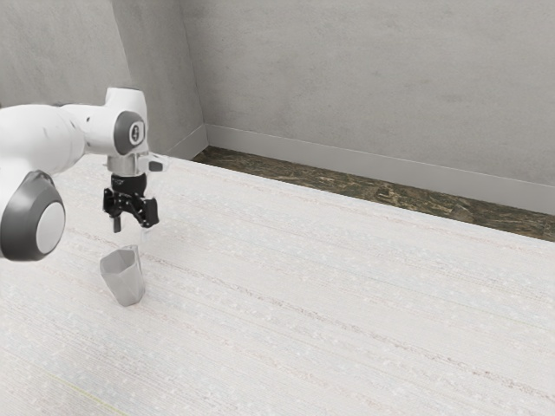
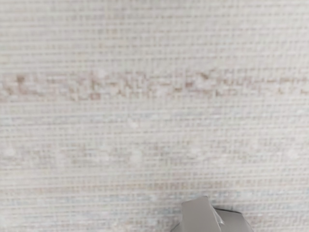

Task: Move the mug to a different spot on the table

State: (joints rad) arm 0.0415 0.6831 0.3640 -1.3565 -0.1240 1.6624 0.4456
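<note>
A pale grey faceted mug [image 1: 123, 275] stands on the whitish table [image 1: 329, 295] near the exterior view's left. My black gripper [image 1: 131, 225] hangs just above and slightly behind the mug's rim, not touching it. Its two fingers point down with a gap between them and nothing held, so it is open. In the wrist view a grey faceted piece of the mug [image 2: 208, 217] lies just under the hand, with bare table surface [image 2: 145, 121] beyond it.
The table's far edge runs along a strip of dark floor [image 1: 390, 192] below grey walls [image 1: 373, 78]. The tabletop stretches wide toward the exterior view's right and front.
</note>
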